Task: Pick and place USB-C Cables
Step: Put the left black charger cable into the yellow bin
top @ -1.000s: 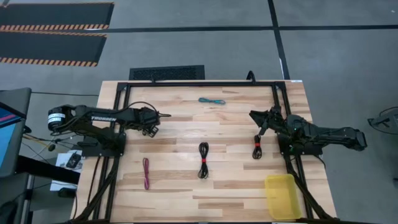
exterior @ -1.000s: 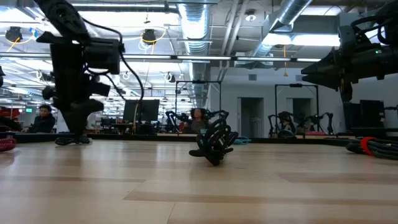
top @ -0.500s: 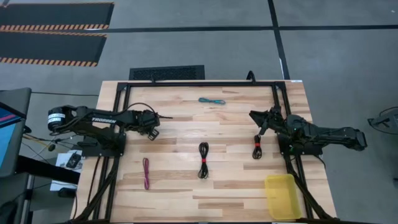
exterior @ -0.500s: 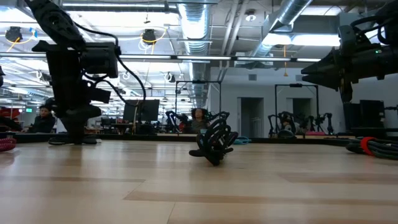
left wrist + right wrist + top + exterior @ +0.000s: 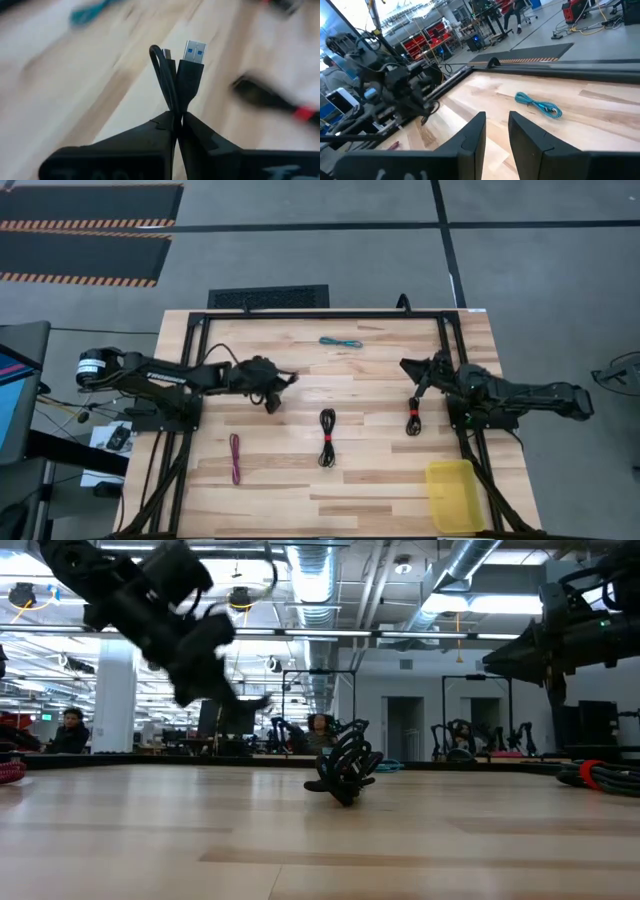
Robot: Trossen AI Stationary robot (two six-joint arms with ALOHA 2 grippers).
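Observation:
My left gripper (image 5: 283,380) hangs above the table's left middle, shut on a thin black cable (image 5: 187,75) with a blue-tongued plug. A teal cable (image 5: 340,342) lies near the far edge. Flat on the wood are a black bundle with a red band (image 5: 327,437) at the centre, another (image 5: 413,418) to its right, and a dark red one (image 5: 236,458) at the near left. My right gripper (image 5: 496,130) stands open above the right side, nothing between its fingers. My left gripper pinches the black cable's doubled strands (image 5: 175,107) just below the plug between its two fingers. The plug (image 5: 192,55) and a small loop stick out past the fingertips. The gripper slants down toward the table's right, and the cable is lifted clear of the wood.
A yellow tray (image 5: 450,495) sits at the near right corner. A black frame (image 5: 320,314) runs along the table's far edge and down both sides. People and other rigs show in the room beyond the table.
My left gripper stood pointing down at the table's left side over a black cable lying there. It has risen, tipped to a slant and swung toward the table's right, and the cable has come up off the wood with it.

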